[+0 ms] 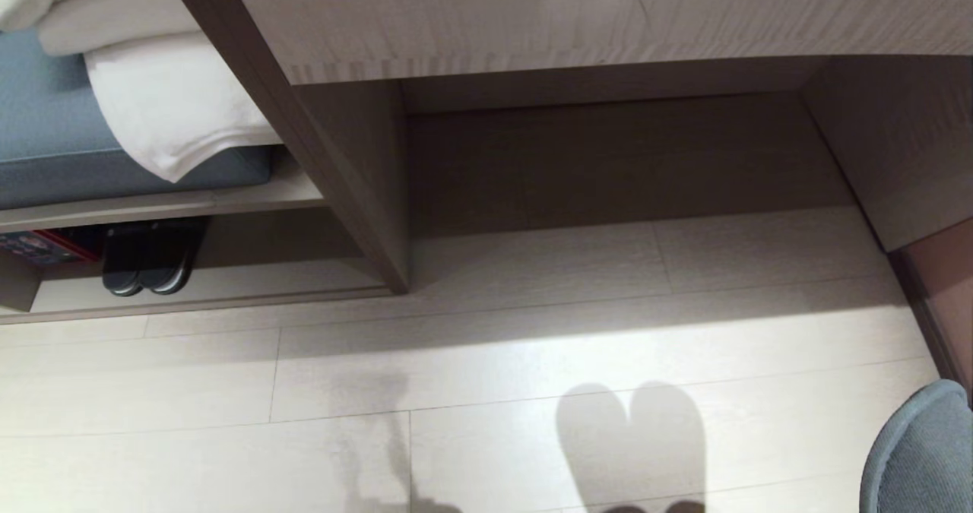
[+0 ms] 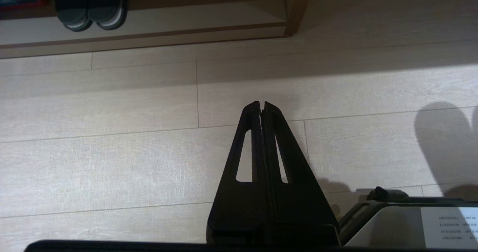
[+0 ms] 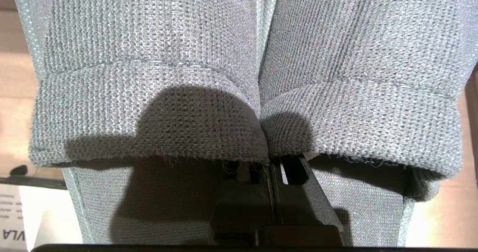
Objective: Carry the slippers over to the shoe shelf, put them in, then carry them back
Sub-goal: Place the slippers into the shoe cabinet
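The slippers point(image 3: 149, 76) are a grey knitted pair with wide straps, side by side, filling the right wrist view. My right gripper point(image 3: 272, 170) is shut on them where their inner edges meet, its fingertips hidden under the straps. One slipper's rounded edge point(image 1: 923, 452) shows at the head view's bottom right, and the pair casts a heart-shaped shadow on the floor. The shoe shelf point(image 1: 228, 289), a low pale wood cubby, lies at the left, also visible in the left wrist view point(image 2: 186, 24). My left gripper point(image 2: 261, 104) hangs shut and empty above the pale floor.
A chunkier dark pair with pale-edged soles point(image 1: 148, 258) point(image 2: 91, 9) stands in the shelf beside a red-blue box point(image 1: 38, 247). White towels point(image 1: 167, 110) lie on a blue cushion above. A desk top point(image 1: 608, 11) overhangs a taller recess point(image 1: 608, 163).
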Tool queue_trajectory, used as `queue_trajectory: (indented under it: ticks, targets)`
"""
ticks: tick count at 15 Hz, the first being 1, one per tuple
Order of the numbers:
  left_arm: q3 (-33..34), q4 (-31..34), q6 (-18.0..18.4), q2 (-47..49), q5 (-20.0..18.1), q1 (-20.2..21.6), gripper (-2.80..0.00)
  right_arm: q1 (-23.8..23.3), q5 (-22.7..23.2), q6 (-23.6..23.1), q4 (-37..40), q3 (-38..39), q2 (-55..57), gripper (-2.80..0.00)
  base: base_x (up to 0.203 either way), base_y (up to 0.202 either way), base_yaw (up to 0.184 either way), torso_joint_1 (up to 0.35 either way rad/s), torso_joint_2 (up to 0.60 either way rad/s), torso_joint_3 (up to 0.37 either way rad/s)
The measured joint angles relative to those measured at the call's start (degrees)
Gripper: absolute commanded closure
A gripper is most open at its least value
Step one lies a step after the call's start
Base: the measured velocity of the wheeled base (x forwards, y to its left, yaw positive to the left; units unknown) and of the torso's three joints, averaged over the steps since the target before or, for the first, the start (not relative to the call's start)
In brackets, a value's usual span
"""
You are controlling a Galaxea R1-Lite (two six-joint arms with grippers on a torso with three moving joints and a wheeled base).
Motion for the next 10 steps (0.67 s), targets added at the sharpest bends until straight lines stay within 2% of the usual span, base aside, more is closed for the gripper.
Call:
queue_trajectory:
  ticks: [10]
  targets:
    - [0.0, 0.0, 0.0, 0.0, 0.0, 0.0, 0.00, 0.0, 0.0, 0.0, 0.0, 0.0, 0.0, 0.00, 0.000, 0.000, 0.000, 0.002, 0.00, 0.200]
